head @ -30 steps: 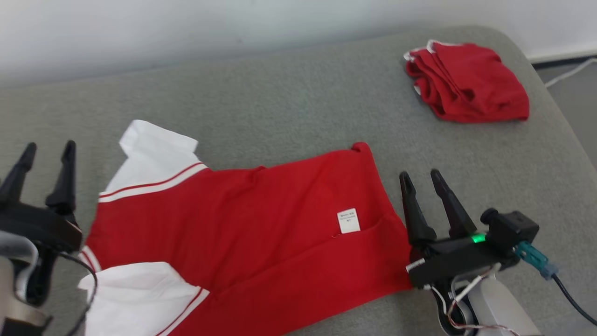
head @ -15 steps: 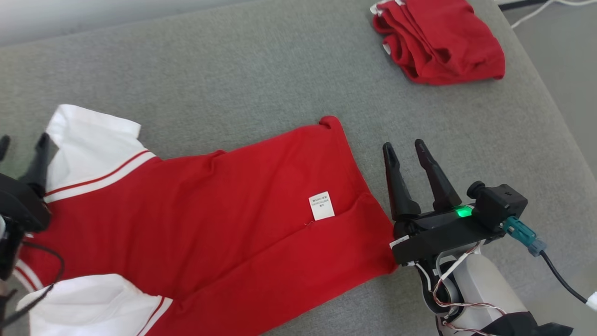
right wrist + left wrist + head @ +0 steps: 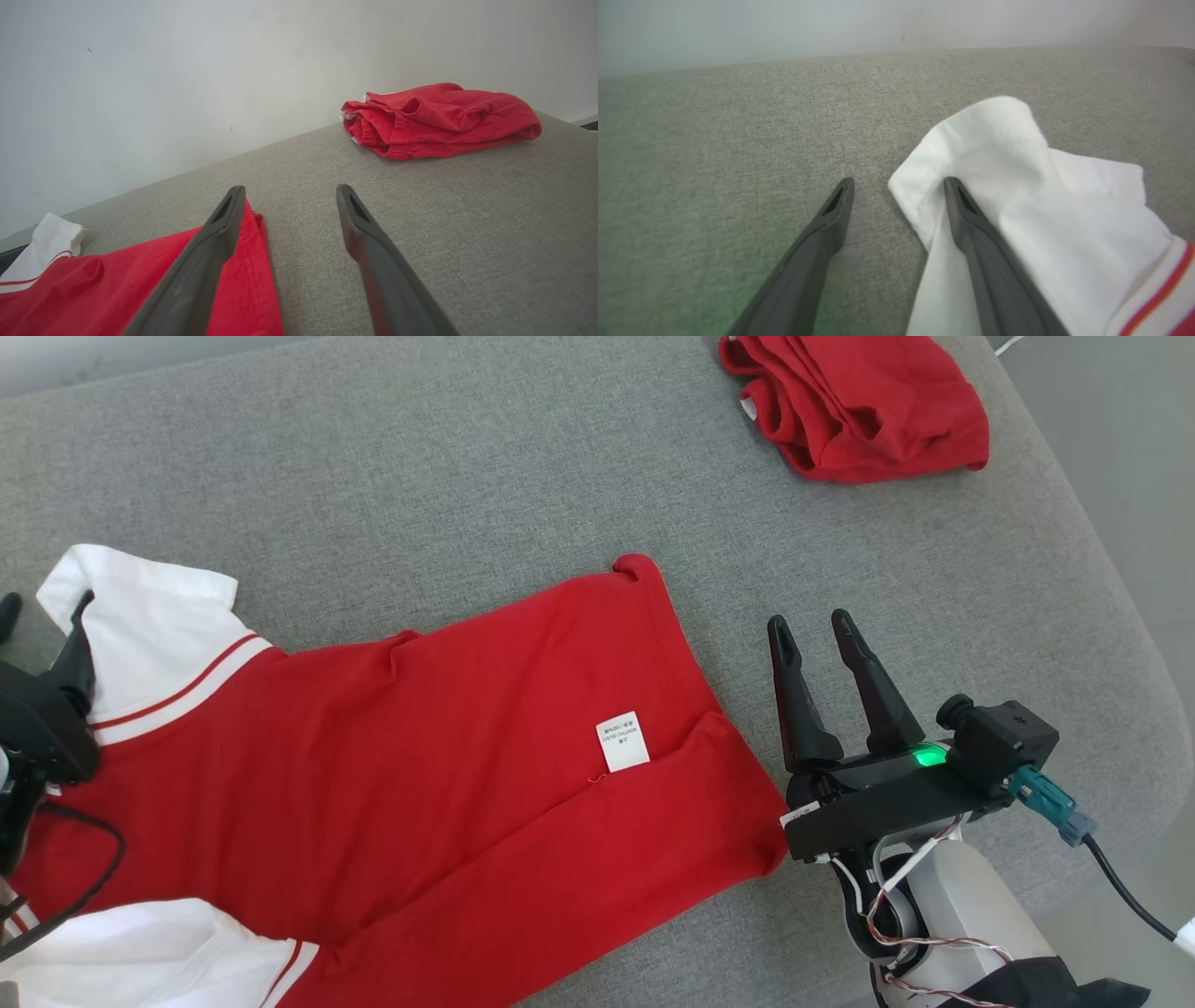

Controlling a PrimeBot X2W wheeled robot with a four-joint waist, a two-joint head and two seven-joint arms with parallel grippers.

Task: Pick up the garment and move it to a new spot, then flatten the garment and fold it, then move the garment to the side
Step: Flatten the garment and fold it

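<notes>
A red garment (image 3: 420, 756) with white sleeves lies spread on the grey cushion (image 3: 420, 476), a white label (image 3: 623, 742) on its body. My left gripper (image 3: 42, 609) stands open at the far left, at the upper white sleeve (image 3: 1041, 196); one finger lies over the sleeve's cuff, the other over bare cushion. My right gripper (image 3: 812, 621) is open just right of the garment's hem (image 3: 252, 280), its left finger (image 3: 205, 252) above the hem's edge. Nothing is held.
A second red garment (image 3: 854, 401) lies folded at the cushion's far right corner (image 3: 439, 116). The cushion's right edge (image 3: 1120, 644) curves down toward the floor. A pale wall (image 3: 187, 70) stands behind. Bare cushion stretches between the two garments.
The head camera has tilted down and right, so the whole scene shifted up and left. Both grippers stay open; the left one now reaches the white sleeve.
</notes>
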